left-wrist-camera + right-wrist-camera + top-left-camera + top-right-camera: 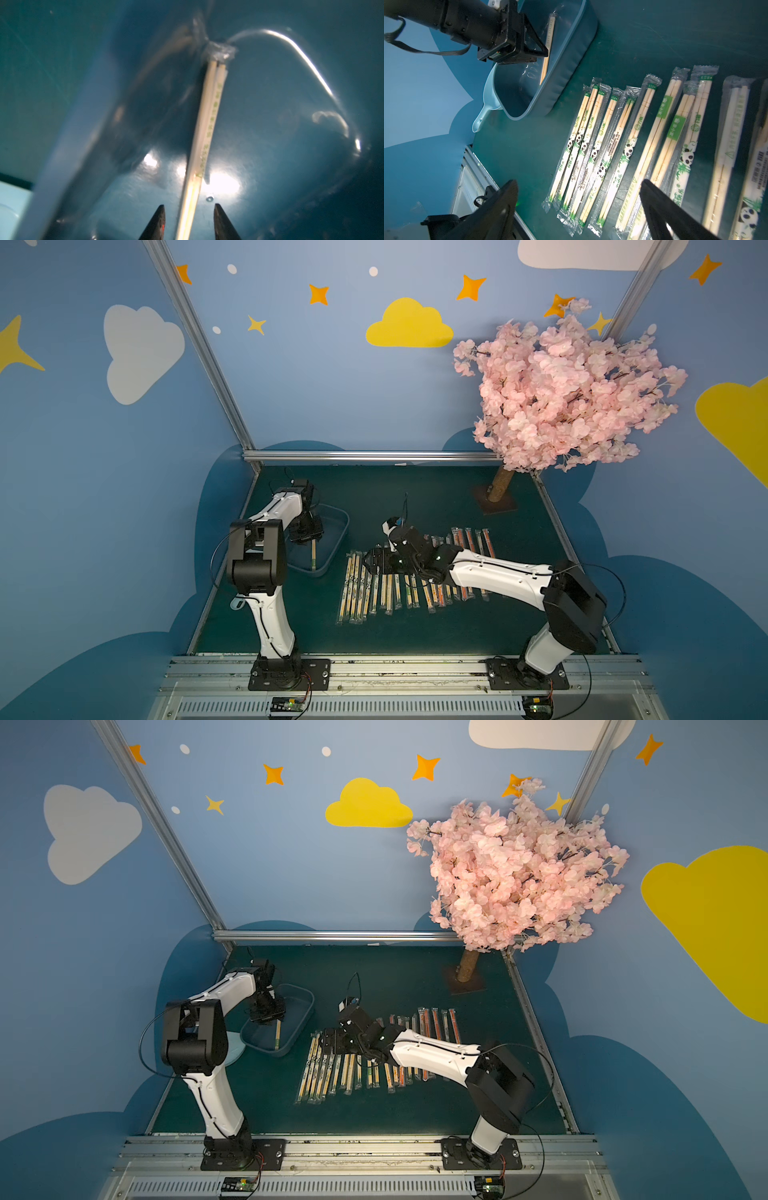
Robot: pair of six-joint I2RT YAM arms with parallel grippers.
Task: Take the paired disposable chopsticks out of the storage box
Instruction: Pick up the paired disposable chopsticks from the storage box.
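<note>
Left gripper (188, 205): jaws spread, straddle last chopstick pair (209, 116), gap on each side, no pinch seen. Pair lies on floor of storage box (337, 549), left of centre in both top views.

Advice: centre on pair, go low, close gently, lift clear over rim.

Right gripper (578, 182): jaws wide, empty, above row of taken-out pairs (365, 597), centre.

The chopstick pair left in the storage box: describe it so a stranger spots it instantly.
Find the bluish storage box at the left of the mat, under the left gripper. One sleeved, green-printed chopstick pair lies alone inside it; every other pair lies in the row outside.
</note>
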